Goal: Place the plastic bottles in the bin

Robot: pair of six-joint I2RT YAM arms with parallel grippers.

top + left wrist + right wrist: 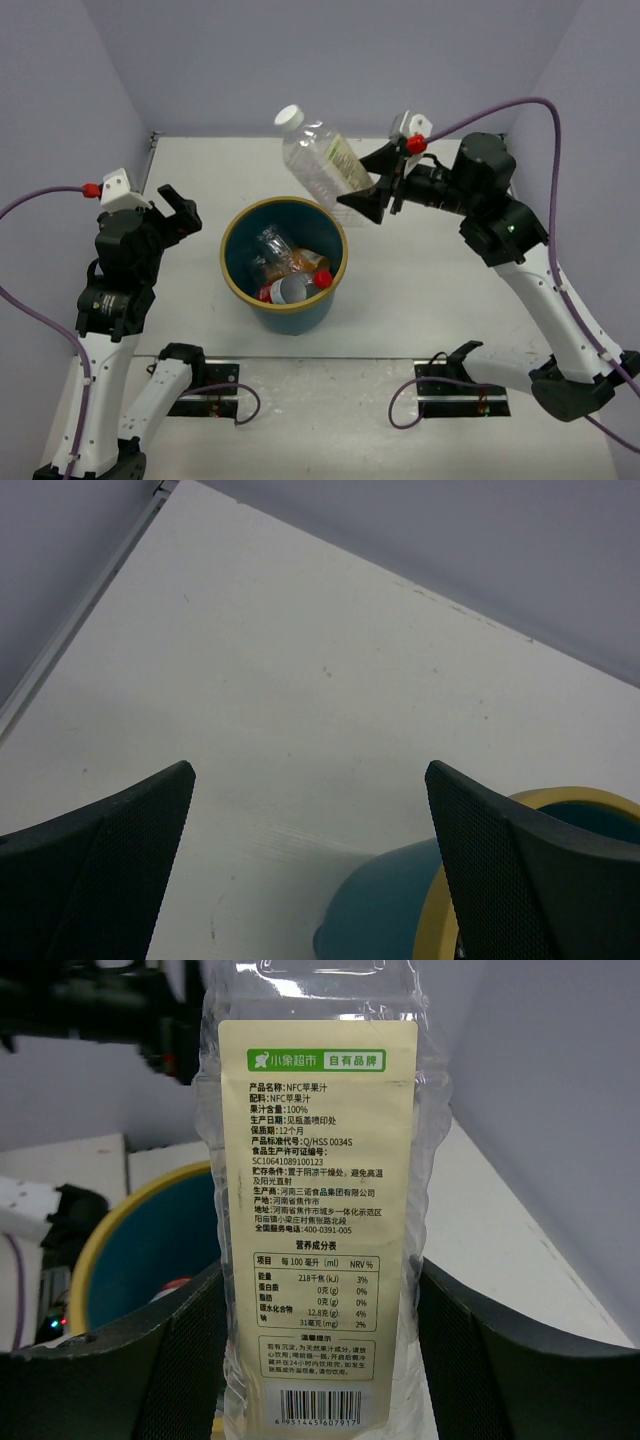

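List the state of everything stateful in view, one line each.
bin: upright, open-topped, partly filled
bottles in bin: lying jumbled inside, count unclear
clear bottle: capped, tilted, held in the air by the bin's far rim, not yet in
left pincer: open, empty, beside the bin
right pincer: shut on the clear bottle's lower body

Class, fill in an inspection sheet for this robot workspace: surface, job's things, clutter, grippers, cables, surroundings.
Surface: white table, a few faint marks.
Job's things: teal bin holds several bottles; one clear bottle, white cap, yellow label, is held tilted in the air by the bin's far side.
Clutter: nothing seen.
Grippers: right gripper shut on the clear bottle; left gripper open, empty, beside the bin.
Cables: purple cables arch from both wrists.
Surroundings: lavender walls on three sides.
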